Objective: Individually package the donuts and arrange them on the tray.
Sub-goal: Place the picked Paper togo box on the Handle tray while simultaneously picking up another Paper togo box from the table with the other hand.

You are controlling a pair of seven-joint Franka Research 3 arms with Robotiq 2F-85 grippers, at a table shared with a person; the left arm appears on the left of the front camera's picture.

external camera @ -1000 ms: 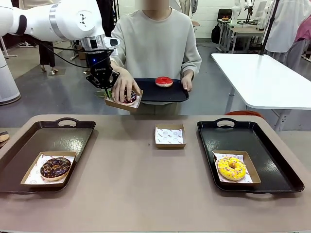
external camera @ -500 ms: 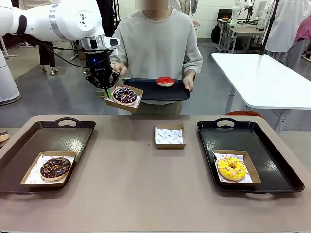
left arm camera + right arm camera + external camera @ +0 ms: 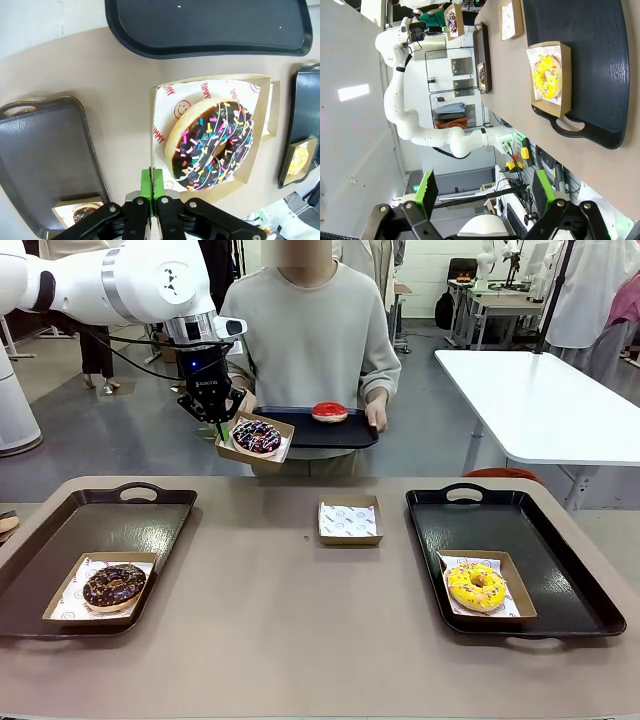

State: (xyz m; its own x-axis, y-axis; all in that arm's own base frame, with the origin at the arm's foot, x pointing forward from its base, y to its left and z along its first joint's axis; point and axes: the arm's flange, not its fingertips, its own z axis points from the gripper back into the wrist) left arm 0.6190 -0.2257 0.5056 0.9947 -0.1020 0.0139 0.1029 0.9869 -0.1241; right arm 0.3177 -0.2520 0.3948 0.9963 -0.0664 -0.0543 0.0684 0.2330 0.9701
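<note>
Boxed purple donut (image 3: 257,436): your left gripper (image 3: 155,174) pinches the box (image 3: 261,131) by its rim, tilted, just beside the person's tray (image 3: 300,431), likely for easy loading; right gripper (image 3: 485,186) gapes empty.

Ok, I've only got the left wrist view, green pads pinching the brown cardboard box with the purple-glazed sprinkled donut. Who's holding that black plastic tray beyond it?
Observer: A person across the table holds the black plastic tray.
Operator: Anything on it?
Observer: One glossy red ring donut, not in a box.
Operator: And the other arm?
Observer: The right gripper is open, with nothing between its fingers.
</note>
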